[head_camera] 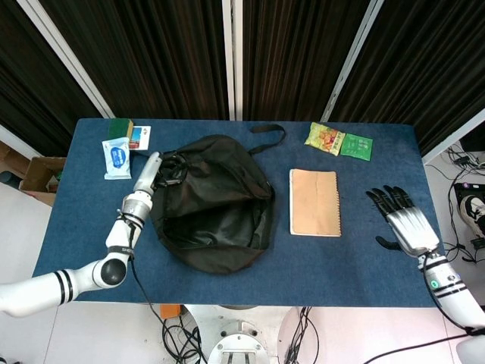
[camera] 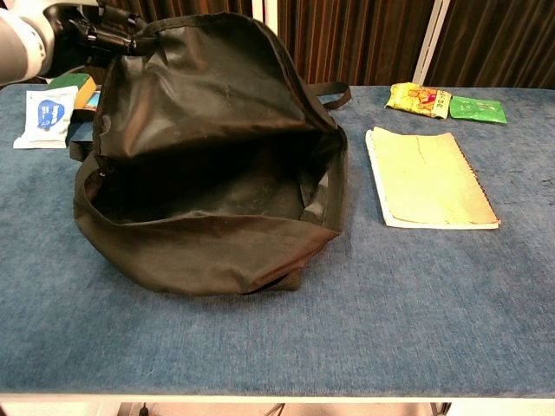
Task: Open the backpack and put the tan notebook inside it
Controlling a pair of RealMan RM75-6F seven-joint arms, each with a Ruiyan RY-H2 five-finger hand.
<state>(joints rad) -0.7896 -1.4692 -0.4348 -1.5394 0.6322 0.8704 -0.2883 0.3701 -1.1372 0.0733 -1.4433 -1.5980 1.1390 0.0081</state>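
Note:
The black backpack [head_camera: 216, 205] [camera: 208, 165] lies on the blue table with its front flap lifted and its mouth gaping toward the table's front edge. My left hand [head_camera: 155, 173] [camera: 74, 26] grips the top of the flap at the bag's far left corner and holds it up. The tan notebook [head_camera: 314, 202] [camera: 427, 178] lies flat to the right of the bag, apart from it. My right hand [head_camera: 402, 222] hovers open over the table's right side, right of the notebook, fingers spread; the chest view does not show it.
A white wipes pack [head_camera: 117, 158] [camera: 48, 115] and a green box [head_camera: 120, 129] lie at the back left. Two snack packets [head_camera: 326, 139] [head_camera: 356, 146] lie at the back right. A black strap [head_camera: 265, 133] trails behind the bag.

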